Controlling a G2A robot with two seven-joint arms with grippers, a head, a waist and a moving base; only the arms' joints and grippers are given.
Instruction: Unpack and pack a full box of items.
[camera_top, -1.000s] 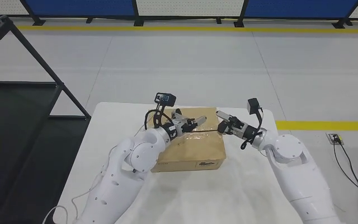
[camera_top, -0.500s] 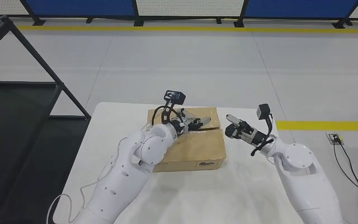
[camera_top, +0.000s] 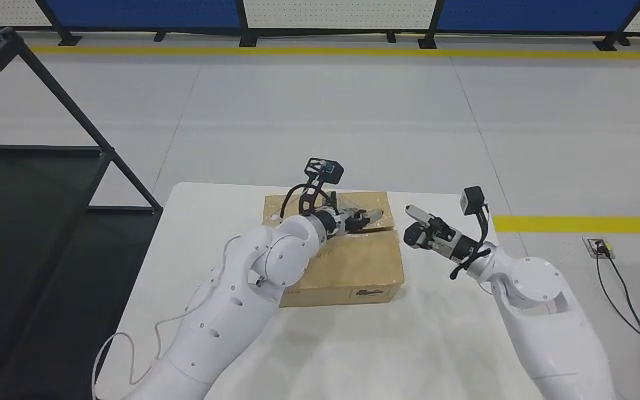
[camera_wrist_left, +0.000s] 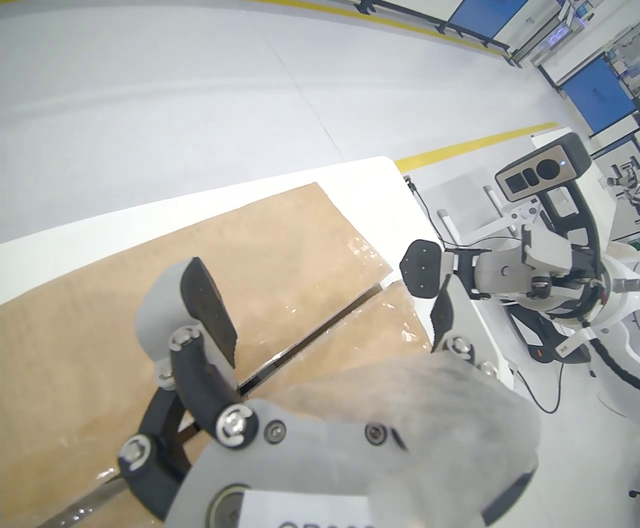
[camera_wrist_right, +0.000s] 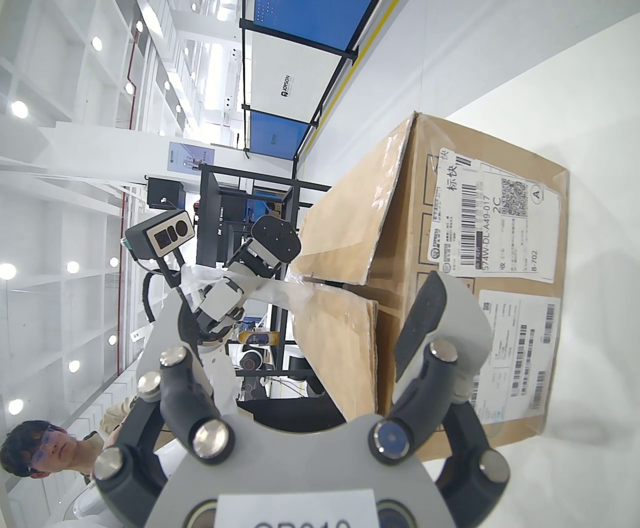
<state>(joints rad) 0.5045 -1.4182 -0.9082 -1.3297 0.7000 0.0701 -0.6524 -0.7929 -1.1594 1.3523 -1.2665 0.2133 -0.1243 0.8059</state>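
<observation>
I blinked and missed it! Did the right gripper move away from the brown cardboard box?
Yes. The right gripper was over the brown cardboard box; it has drawn back sideways, off it, over the white table.

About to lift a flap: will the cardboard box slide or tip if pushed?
Probably slides, not tips: the cardboard box sits low and wide on the smooth table. Its flaps, parted along the seam, would likely flex easily.

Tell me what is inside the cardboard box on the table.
Nothing inside can be made out: the top flaps of the cardboard box cover it, leaving a dark slit. The open left gripper hangs above them.
</observation>
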